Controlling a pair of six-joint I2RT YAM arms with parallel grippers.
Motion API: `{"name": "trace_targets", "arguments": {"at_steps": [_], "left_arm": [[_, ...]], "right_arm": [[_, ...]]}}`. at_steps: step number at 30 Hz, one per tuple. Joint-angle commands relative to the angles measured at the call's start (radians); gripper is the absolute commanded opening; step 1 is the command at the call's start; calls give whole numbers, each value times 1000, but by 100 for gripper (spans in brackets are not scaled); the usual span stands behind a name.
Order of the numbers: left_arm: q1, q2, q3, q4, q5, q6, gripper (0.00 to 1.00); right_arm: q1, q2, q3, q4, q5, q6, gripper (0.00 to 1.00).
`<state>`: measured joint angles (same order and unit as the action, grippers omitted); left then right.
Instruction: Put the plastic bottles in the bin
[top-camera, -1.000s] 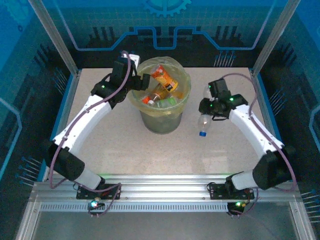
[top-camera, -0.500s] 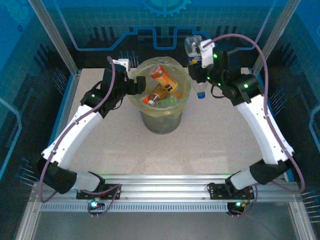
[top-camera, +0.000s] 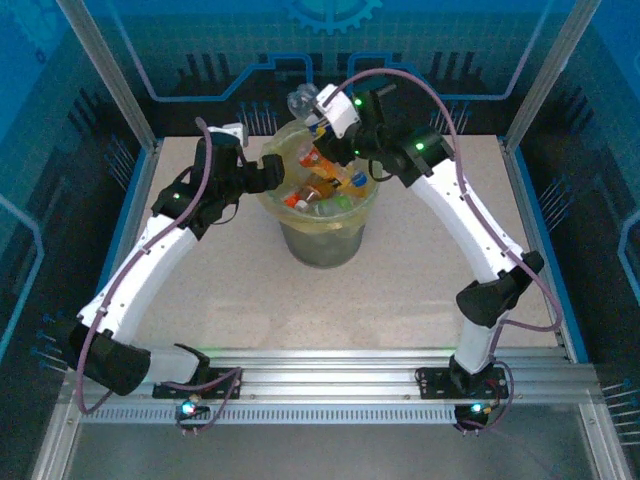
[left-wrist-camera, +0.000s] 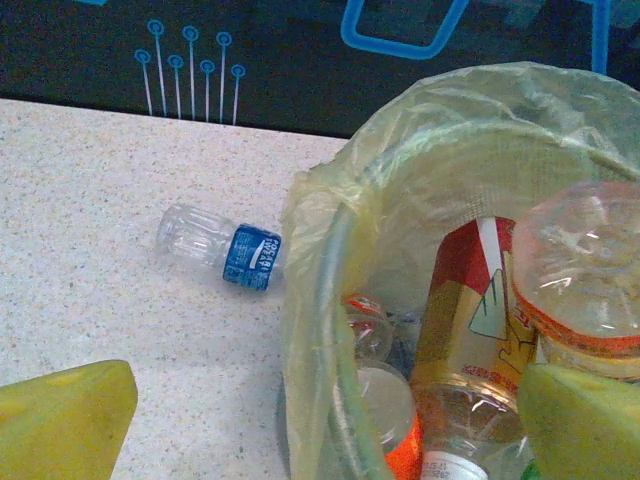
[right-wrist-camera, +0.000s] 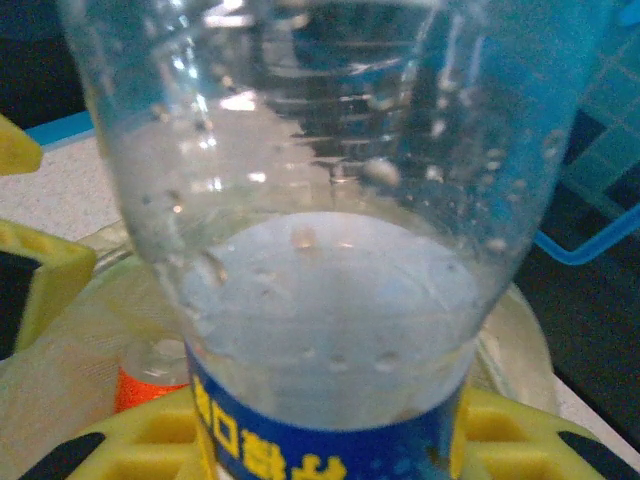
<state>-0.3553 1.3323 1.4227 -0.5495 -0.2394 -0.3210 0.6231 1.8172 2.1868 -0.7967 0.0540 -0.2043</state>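
Observation:
The bin (top-camera: 318, 243), a yellow-green bucket with a bag liner, stands mid-table with several plastic bottles (top-camera: 322, 180) inside. My right gripper (top-camera: 336, 122) hovers over the bin's far rim, shut on a clear bottle (top-camera: 303, 102) with a blue label. That bottle (right-wrist-camera: 320, 250) is close up in the right wrist view, with the yellow fingers (right-wrist-camera: 510, 430) beside its label. My left gripper (top-camera: 271, 170) is open at the bin's left rim; the liner edge (left-wrist-camera: 325, 330) runs between its fingers (left-wrist-camera: 65, 420). Another clear blue-labelled bottle (left-wrist-camera: 222, 249) lies on the table behind the bin.
A blue wall panel (left-wrist-camera: 300, 50) closes the back of the table. Metal frame posts (top-camera: 110, 75) stand at the far corners. Speckled tabletop (top-camera: 400, 290) is open in front of and right of the bin.
My right arm has swung up and left from the table's right side, carrying the clear bottle over the bin. My left arm has drawn back slightly at the bin's left rim.

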Motion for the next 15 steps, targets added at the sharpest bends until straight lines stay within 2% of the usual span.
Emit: {"name": "trace_targets", "arguments": {"at_steps": [1, 15], "left_arm": [[16, -14, -14, -9, 41, -32, 99], [32, 10, -21, 3, 71, -46, 99]], "right_arm": [[15, 19, 12, -24, -29, -24, 37], [17, 126, 29, -61, -17, -55, 44]]}}
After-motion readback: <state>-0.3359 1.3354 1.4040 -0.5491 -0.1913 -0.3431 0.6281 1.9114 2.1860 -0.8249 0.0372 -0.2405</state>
